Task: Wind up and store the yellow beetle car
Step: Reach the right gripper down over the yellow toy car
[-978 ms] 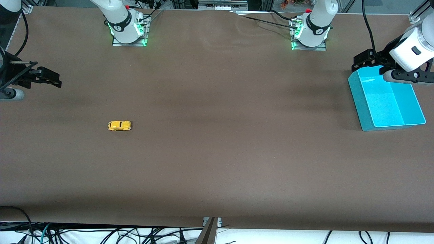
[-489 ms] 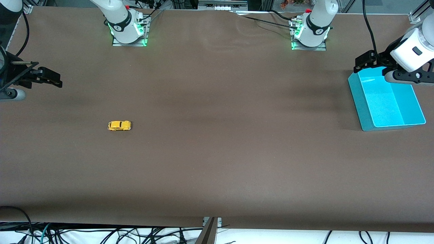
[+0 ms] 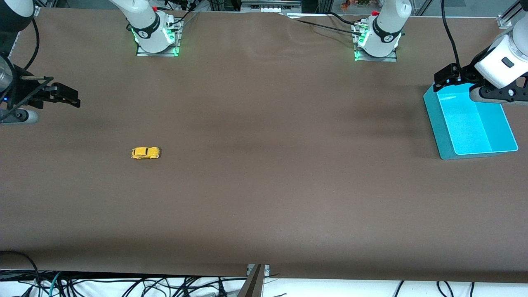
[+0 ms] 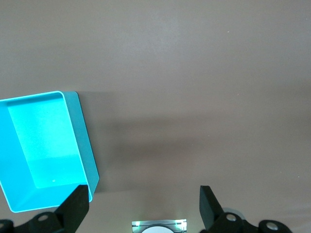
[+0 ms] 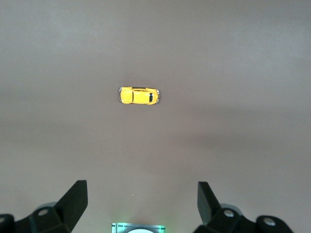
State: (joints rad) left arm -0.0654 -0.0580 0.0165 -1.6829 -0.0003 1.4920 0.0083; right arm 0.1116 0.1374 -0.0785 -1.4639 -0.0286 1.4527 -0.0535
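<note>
The yellow beetle car (image 3: 145, 153) stands on its wheels on the brown table, toward the right arm's end; it also shows in the right wrist view (image 5: 139, 96). My right gripper (image 3: 62, 95) is open and empty, up in the air over the table's end, apart from the car. The cyan bin (image 3: 474, 123) stands at the left arm's end and is empty; it also shows in the left wrist view (image 4: 41, 145). My left gripper (image 3: 447, 76) is open and empty, over the bin's edge that lies nearest the bases.
The two arm bases (image 3: 156, 35) (image 3: 376, 41) stand along the table's edge farthest from the front camera. Cables (image 3: 321, 25) lie near the left arm's base. The brown table (image 3: 280, 173) stretches bare between car and bin.
My right gripper has drifted slightly toward the table's middle. My left gripper has shifted a little away from the bases, over the bin's edge. The car has not moved.
</note>
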